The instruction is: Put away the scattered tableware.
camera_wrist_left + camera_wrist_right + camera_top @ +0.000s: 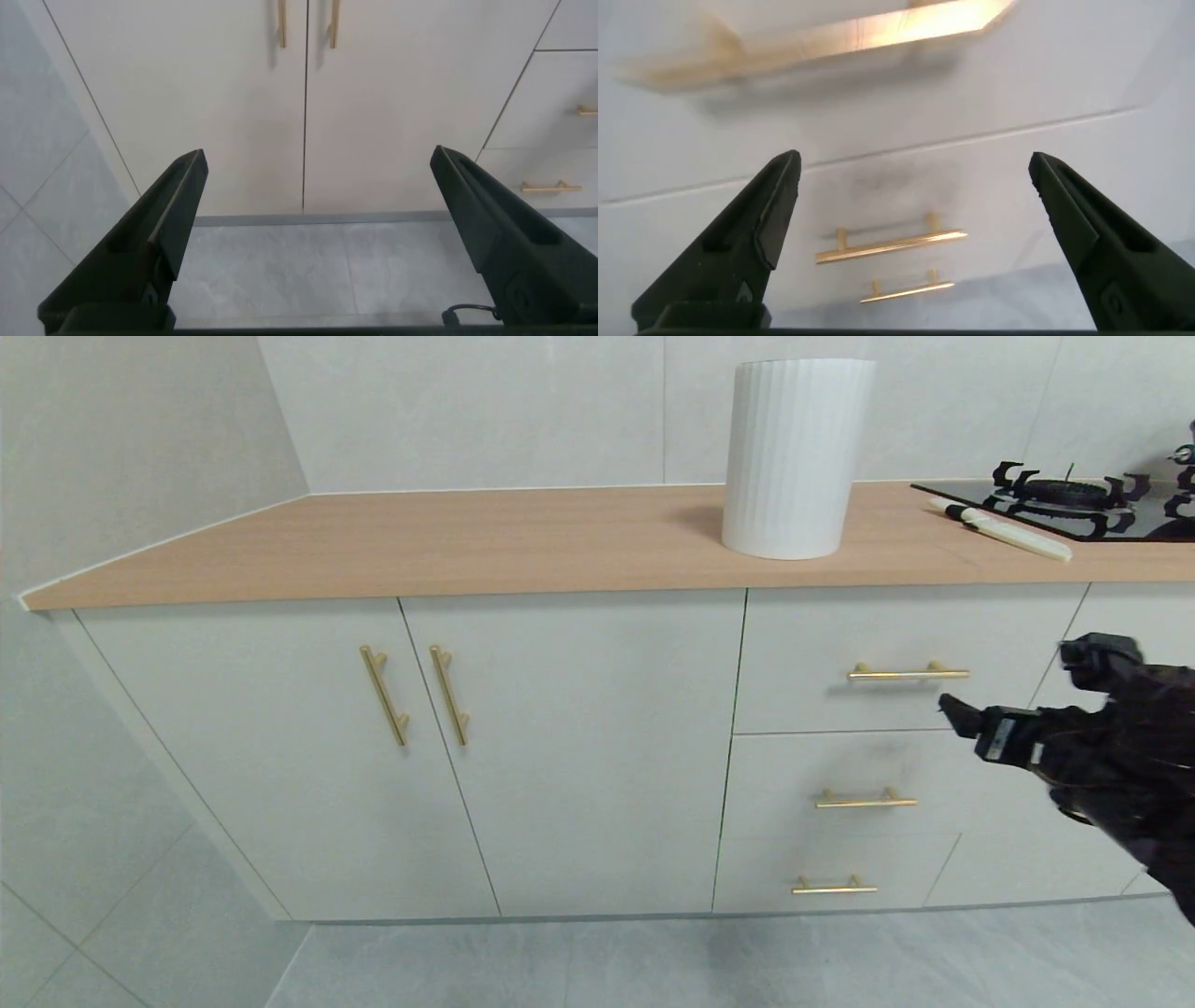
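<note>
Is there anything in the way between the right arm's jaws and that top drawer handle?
Nothing visible. The right gripper has its jaws open and faces the top drawer handle, with only open air between them. The top drawer itself is shut.

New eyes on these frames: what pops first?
The tall white ribbed canister standing on the wooden counter catches the eye first. Next is the right gripper, open, close in front of the top drawer's gold handle. A pale knife lies beside the stove at the counter's right end.
</note>
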Robot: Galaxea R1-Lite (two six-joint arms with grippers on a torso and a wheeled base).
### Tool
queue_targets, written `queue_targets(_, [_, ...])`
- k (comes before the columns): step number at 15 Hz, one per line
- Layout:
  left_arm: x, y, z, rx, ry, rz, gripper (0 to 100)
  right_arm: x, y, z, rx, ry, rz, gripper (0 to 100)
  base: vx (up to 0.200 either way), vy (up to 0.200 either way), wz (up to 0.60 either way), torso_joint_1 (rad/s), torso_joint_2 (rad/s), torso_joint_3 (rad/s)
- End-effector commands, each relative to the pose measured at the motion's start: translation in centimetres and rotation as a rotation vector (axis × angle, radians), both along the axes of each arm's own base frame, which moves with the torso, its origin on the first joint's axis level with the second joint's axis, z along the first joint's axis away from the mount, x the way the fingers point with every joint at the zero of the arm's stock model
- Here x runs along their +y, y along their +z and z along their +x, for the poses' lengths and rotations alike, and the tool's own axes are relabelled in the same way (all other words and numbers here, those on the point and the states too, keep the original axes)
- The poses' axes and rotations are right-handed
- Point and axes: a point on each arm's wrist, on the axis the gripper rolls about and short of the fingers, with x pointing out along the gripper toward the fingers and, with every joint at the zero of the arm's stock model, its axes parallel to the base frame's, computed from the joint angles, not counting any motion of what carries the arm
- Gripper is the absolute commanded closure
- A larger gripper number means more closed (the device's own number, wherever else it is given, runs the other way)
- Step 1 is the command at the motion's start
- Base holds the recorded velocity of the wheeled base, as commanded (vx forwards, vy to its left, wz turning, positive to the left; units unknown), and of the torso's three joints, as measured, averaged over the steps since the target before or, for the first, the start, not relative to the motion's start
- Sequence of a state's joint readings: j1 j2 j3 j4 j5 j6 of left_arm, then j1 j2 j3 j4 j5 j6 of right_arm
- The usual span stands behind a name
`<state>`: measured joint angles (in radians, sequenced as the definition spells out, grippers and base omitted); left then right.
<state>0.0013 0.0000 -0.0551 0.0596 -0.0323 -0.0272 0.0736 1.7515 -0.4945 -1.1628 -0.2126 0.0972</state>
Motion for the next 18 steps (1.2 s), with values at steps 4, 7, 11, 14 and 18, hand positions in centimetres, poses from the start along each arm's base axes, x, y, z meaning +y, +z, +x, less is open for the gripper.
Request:
queue_targets(4, [0.0, 0.0, 0.0, 0.0, 0.0, 0.0, 0, -1.8, 4.5, -21.8, -0.344, -0.126, -0.261, 0, 0.0, 0.0, 0.0, 0.0, 0.0, 0.0])
queue_targets(7, [0.0, 0.0, 0.0, 0.0, 0.0, 0.0, 0, -2.3, 4.8, -27.6, -0.304, -0.164, -0.27, 0, 0.0, 0.0, 0.0, 0.0, 0.0, 0.0])
queue_targets(11, [0.0, 0.0, 0.0, 0.0, 0.0, 0.0, 0, -2.9, 4.5, -33.3, -0.272, -0.235, -0.263, 0, 0.0, 0.0, 0.0, 0.0, 0.0, 0.0])
queue_targets(14, [0.0, 0.0, 0.0, 0.0, 0.0, 0.0, 0, -2.8, 3.3, -34.5, -0.3, -0.329, -0.256, 0, 0.0, 0.0, 0.0, 0.0, 0.0, 0.0])
queue_targets(18, [0.0, 0.0, 0.0, 0.0, 0.0, 0.0, 0, -2.4, -1.1, -32.7, -0.244, -0.229, -0.251, 0, 0.0, 0.0, 0.0, 0.0, 0.0, 0.0])
